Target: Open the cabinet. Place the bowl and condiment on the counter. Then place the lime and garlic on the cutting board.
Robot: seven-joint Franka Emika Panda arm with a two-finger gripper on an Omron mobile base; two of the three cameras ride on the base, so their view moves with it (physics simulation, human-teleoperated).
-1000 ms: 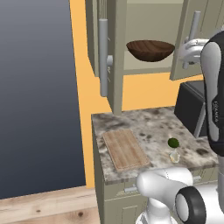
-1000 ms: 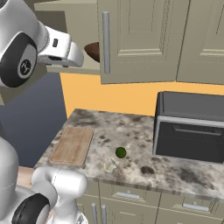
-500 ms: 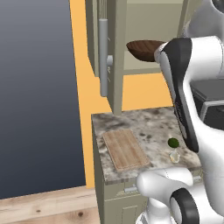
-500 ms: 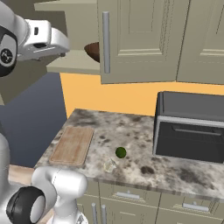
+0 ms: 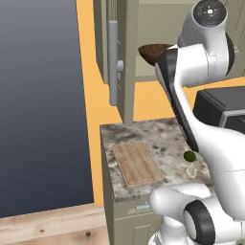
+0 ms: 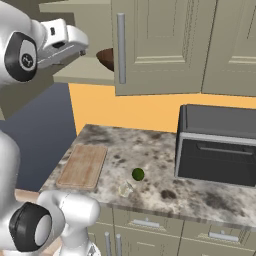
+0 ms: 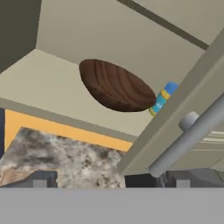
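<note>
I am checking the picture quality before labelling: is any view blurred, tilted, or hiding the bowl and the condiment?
Hand view: rolled, shelf lines slanted, soft but readable; the bowl shows whole, the condiment peeks from behind it. Left base view: sharp, flat lighting, the arm covers part of the bowl. Right base view: sharp, a cabinet door hides most of the bowl.

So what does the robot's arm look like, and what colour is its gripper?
The arm is glossy white, made of fat rounded tubes with dark grey bands at the joints and round caps with tiny markings. The gripper has a boxy white hand and two small dark grey fingertips. No loose cables show.
</note>
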